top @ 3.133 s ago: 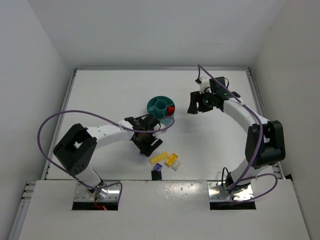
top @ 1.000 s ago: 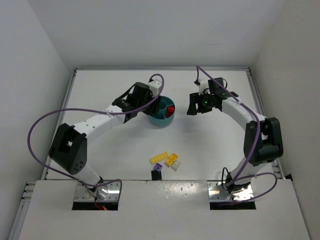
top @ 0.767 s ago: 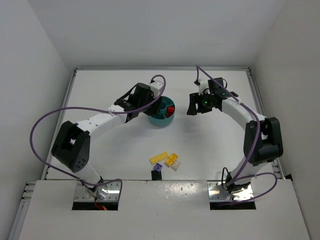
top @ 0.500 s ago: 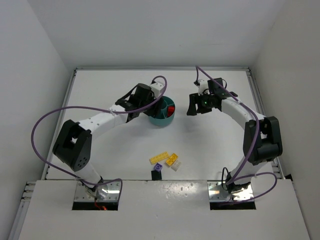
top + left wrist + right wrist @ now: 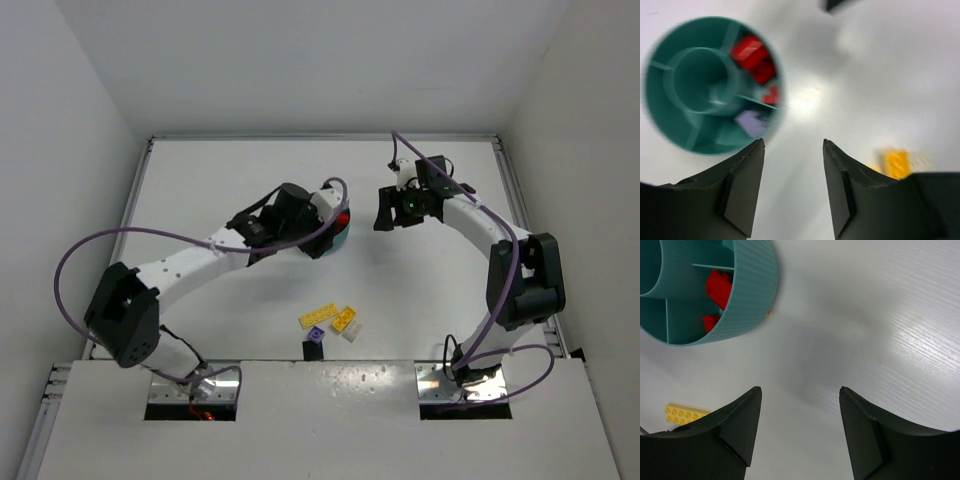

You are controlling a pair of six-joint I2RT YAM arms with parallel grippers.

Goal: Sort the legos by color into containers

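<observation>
Legos [image 5: 345, 320] lay loose in a small cluster on the white counter [image 5: 220, 180]. In the overhead view they were at about 6 o'clock from the teal dish [image 5: 342, 233] and well apart from it. The cluster held a yellow plate [image 5: 318, 316], a yellow brick [image 5: 344, 319], an off-white brick [image 5: 353, 332] and a purple brick [image 5: 316, 335].

In my left wrist view, red legos [image 5: 752, 52] sat in the curved section at roughly 2 o'clock from the central cup [image 5: 700, 77]. A purple lego [image 5: 751, 122] lay in the neighbouring section at about 5 o'clock. That view was blurred, so I could not count the red ones.

My left end effector [image 5: 792, 150] hung over the dish's 6 o'clock side. It was released, its jaws apart with only bare counter between them. From overhead, my left arm covered most of the dish.

My right end effector [image 5: 800, 392] hovered at 3 o'clock from the dish in the overhead view, near it but not touching. It too was released and grasped nothing. Its camera showed the dish's ribbed wall, the red legos and one yellow lego toward 8 o'clock.
</observation>
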